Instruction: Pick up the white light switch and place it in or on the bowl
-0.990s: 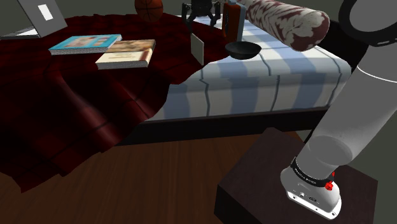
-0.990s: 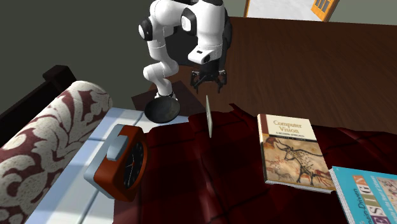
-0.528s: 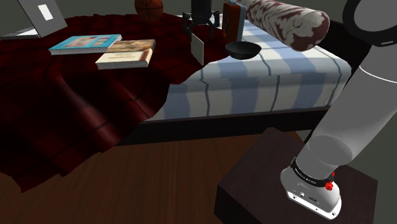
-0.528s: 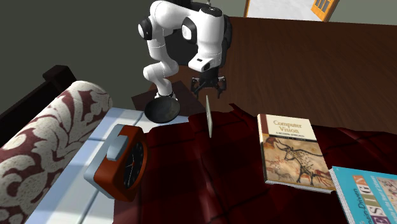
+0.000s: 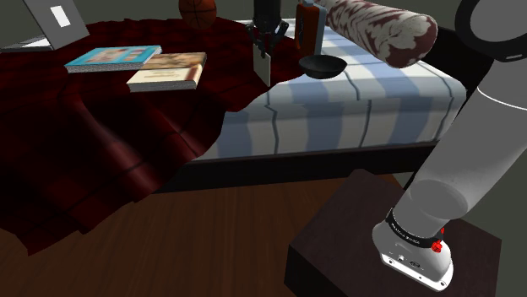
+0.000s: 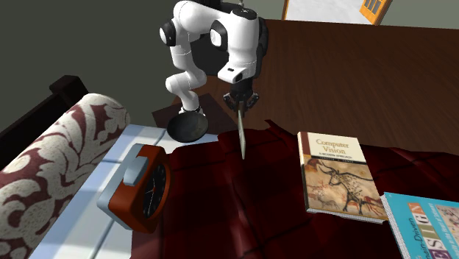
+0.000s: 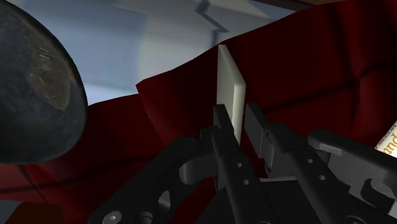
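Between the jaws stood the white light switch, a thin plate upright on its edge. The two black fingers sat narrow on its upper part, one on each side, with a gap still at one finger, so the jaws had not yet clasped it. Its lower edge met the dark red blanket directly under the jaws. Near the jaws on one side, apart from the switch, the dark bowl lay on the bed's striped sheet, just past the blanket's edge. Past the bowl from the jaws stood a red clock, and beside that a long patterned bolster. On the jaws' other side, well apart, a tan book and a blue book lay flat on the blanket. A basketball sat behind the books.
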Robot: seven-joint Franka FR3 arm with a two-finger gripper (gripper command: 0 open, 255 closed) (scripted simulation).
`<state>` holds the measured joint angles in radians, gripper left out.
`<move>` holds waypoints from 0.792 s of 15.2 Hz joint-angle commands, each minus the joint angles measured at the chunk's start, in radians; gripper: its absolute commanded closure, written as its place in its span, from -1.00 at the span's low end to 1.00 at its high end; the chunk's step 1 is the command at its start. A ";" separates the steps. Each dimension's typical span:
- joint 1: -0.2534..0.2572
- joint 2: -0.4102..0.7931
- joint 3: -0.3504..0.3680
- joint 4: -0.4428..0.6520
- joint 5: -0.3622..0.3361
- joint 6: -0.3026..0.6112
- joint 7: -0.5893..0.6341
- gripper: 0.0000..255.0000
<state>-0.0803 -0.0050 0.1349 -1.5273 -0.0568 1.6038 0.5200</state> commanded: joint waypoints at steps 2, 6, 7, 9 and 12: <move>0.000 0.000 0.000 0.000 0.000 0.000 0.000 1.00; 0.000 -0.001 0.000 -0.001 0.000 0.000 0.000 1.00; 0.000 0.000 0.000 0.000 0.000 0.000 0.000 1.00; 0.001 0.010 0.001 0.040 -0.001 -0.030 0.000 1.00; 0.002 0.028 0.002 0.105 -0.004 -0.077 -0.001 1.00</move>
<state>-0.0778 0.0206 0.1374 -1.4399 -0.0607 1.5420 0.5208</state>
